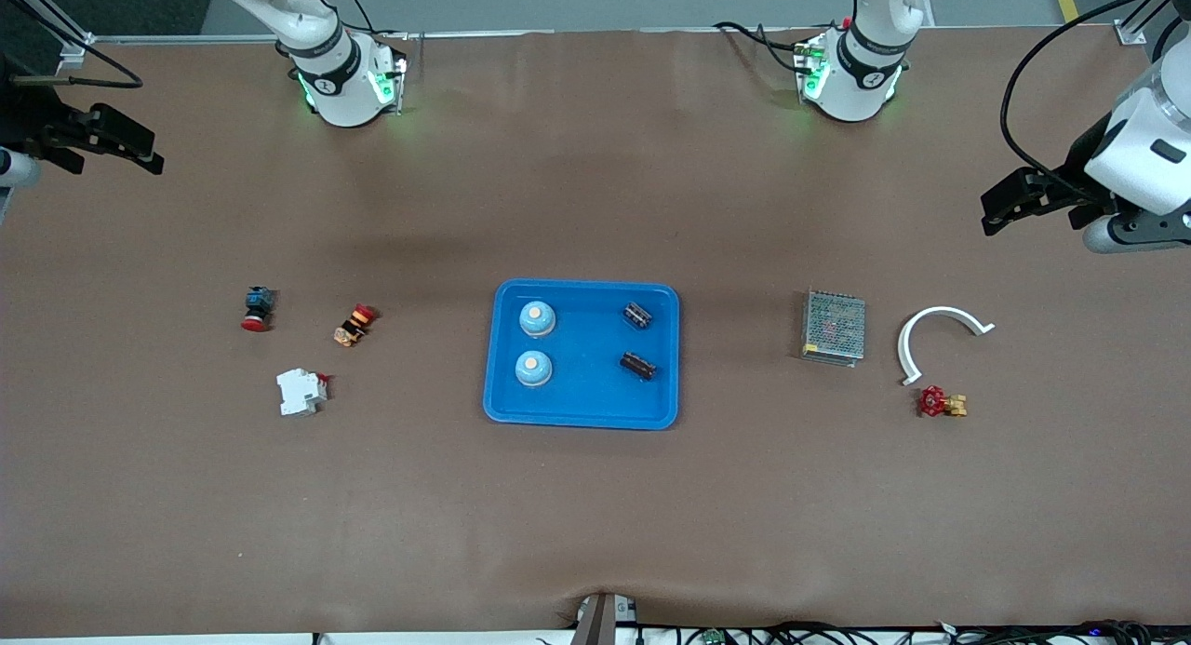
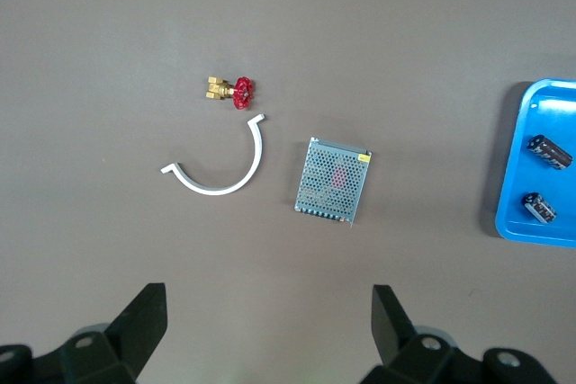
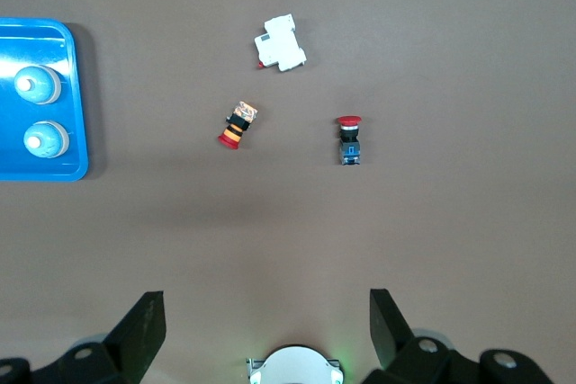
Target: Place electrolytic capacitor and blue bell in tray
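Brown paper-like cover over the whole table (image 1: 595,496), slightly wrinkled at the edge nearest the front camera, with cables along that edge. Grey floor and a yellow stripe visible above the table's upper edge.

In the middle, one bright blue tray (image 1: 582,408). Inside it, two blue bells (image 1: 537,318) with pale tops, one nearer the front camera than the other, on the side toward the right arm's end. Also inside, two dark electrolytic capacitors (image 1: 637,315), lying on their sides, on the side toward the left arm's end.

Toward the right arm's end, three small parts, well apart from the tray: one red push button with blue body (image 1: 257,308), one red and orange button (image 1: 354,325), one white breaker (image 1: 301,391).

Toward the left arm's end, three more: one grey mesh box (image 1: 834,326), one white curved strip (image 1: 938,335), one red-handled brass valve (image 1: 942,402).

Left gripper (image 2: 270,325) raised over bare table at its own end, claw released, holding nothing. Right gripper (image 3: 267,325) raised over bare table at its own end, claw also released and empty. Both arms waiting.
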You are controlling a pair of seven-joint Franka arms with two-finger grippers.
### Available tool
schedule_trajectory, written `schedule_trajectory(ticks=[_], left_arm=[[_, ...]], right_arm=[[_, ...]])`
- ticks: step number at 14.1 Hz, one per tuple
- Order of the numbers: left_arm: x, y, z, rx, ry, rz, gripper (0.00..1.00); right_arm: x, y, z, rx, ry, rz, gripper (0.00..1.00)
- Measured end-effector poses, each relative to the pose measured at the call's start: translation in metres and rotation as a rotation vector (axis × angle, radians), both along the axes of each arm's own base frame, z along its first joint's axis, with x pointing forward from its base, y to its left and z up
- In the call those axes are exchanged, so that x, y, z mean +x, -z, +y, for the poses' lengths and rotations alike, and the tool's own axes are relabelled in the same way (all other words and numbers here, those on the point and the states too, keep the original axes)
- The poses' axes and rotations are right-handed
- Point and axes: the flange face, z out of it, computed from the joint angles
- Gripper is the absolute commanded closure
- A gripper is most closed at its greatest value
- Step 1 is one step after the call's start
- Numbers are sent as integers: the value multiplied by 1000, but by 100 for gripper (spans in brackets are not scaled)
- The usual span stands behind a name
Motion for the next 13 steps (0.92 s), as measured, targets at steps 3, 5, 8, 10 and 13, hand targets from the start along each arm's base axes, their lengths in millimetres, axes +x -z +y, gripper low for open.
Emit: schedule_trajectory(ticks=[3, 5, 8, 10, 13], left_arm=[[-2, 1, -1, 2, 3, 15, 0], [-4, 1, -4, 3, 8, 21, 0], [-9, -2, -8, 4, 17, 18, 0], [-11, -5, -6, 4, 14, 15, 0], [-11, -7, -5, 3, 11, 11, 0]], right_arm=[[0, 0, 0, 1, 0, 1, 0], [0, 0, 0, 1, 0, 1, 0], [0, 1, 0, 1, 0, 3, 0], [0, 1, 1, 1, -1, 3, 0], [0, 1, 1, 1, -1, 4, 0]])
